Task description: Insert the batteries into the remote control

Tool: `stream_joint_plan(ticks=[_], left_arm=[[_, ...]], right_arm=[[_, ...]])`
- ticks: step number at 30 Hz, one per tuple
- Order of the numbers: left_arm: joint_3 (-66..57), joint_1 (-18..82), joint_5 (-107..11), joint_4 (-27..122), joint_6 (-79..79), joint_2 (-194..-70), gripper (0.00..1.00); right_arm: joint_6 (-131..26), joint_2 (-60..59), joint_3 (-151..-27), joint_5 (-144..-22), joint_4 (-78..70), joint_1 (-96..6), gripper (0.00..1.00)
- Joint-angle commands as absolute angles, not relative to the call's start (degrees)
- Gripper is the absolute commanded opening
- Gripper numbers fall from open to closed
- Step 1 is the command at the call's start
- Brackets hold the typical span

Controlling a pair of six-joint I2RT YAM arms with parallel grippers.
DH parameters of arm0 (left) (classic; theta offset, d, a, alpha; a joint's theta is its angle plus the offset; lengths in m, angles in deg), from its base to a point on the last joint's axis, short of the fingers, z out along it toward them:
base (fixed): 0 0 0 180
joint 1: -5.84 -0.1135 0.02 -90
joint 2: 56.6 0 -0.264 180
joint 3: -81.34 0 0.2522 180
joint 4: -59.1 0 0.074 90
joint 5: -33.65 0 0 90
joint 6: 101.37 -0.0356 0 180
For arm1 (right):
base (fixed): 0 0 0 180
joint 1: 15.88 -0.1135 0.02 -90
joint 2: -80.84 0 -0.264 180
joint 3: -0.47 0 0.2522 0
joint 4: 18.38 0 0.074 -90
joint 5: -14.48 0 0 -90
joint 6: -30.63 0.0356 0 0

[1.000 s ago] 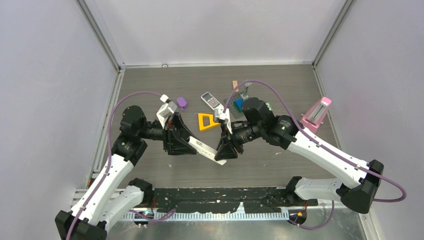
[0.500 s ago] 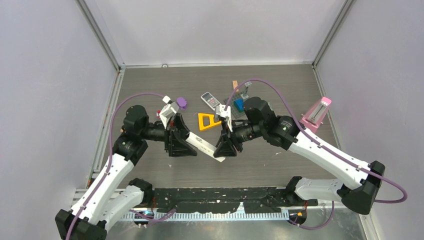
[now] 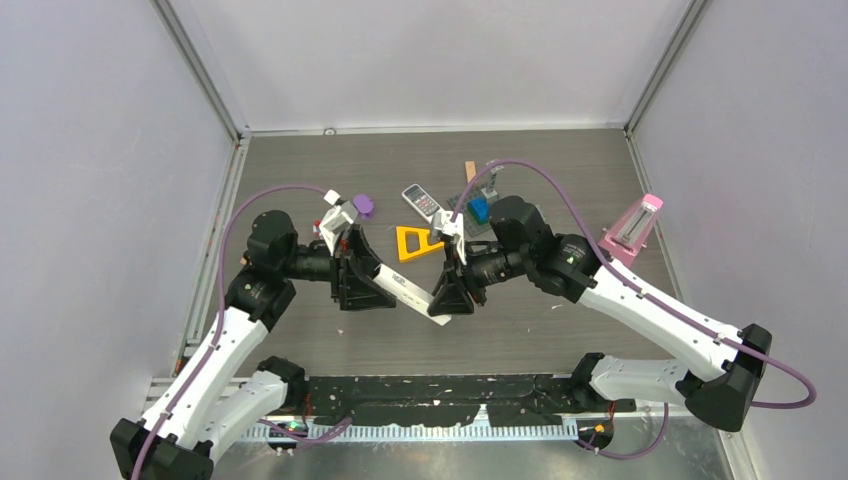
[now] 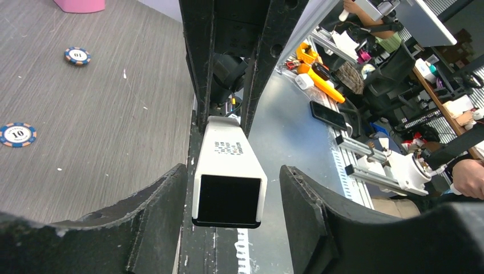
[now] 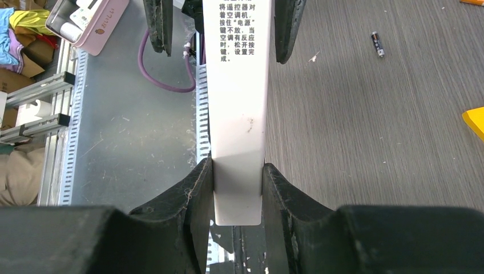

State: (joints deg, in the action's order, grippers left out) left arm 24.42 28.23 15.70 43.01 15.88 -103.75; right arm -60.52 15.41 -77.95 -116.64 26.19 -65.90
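A grey wood-grain table (image 3: 560, 170) fills the floor of a white-walled cell. From above, the white remote control (image 3: 408, 293) spans from the left gripper (image 3: 372, 285) to the right gripper (image 3: 448, 297). In the left wrist view, the jaws stand apart, with gaps on both sides of the remote's end. In the right wrist view, the jaws are clamped on the remote, and one battery (image 5: 376, 44) lies ahead and to the right, well apart.

The remote (image 3: 410, 293) fills the middle of the left claw (image 4: 234, 174), with slim gaps either side. Just beyond the right claw (image 3: 452, 295), an orange triangle (image 3: 413, 243) blocks the desk (image 3: 300, 170).
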Motion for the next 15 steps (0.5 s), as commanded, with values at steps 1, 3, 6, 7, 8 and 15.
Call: stream_joint_plan(ticks=[1, 3, 6, 7, 8, 15], left_arm=[[23.85, 28.43, 15.19, 46.57, 17.09, -103.63, 0.60], [24.02, 28.47, 15.14, 46.67, 17.18, -103.76, 0.60], [24.11, 28.43, 14.94, 47.23, 17.33, -103.71, 0.60], [24.15, 28.43, 14.88, 47.34, 17.38, -103.66, 0.60], [24.16, 28.43, 14.90, 47.51, 17.44, -103.74, 0.61], [24.49, 28.43, 15.49, 48.33, 17.41, -103.77, 0.55]], right_arm=[[-59.58, 15.92, -78.48, -118.05, 22.57, -65.79, 0.05], [-59.55, 15.90, -78.52, -118.30, 22.55, -65.84, 0.05], [-59.53, 15.76, -78.51, -118.29, 22.47, -65.85, 0.06], [-59.49, 15.62, -78.53, -118.42, 22.46, -65.87, 0.05], [-59.42, 15.58, -78.58, -118.46, 22.59, -65.82, 0.05], [-59.38, 15.23, -78.74, -118.45, 22.76, -65.76, 0.06]])
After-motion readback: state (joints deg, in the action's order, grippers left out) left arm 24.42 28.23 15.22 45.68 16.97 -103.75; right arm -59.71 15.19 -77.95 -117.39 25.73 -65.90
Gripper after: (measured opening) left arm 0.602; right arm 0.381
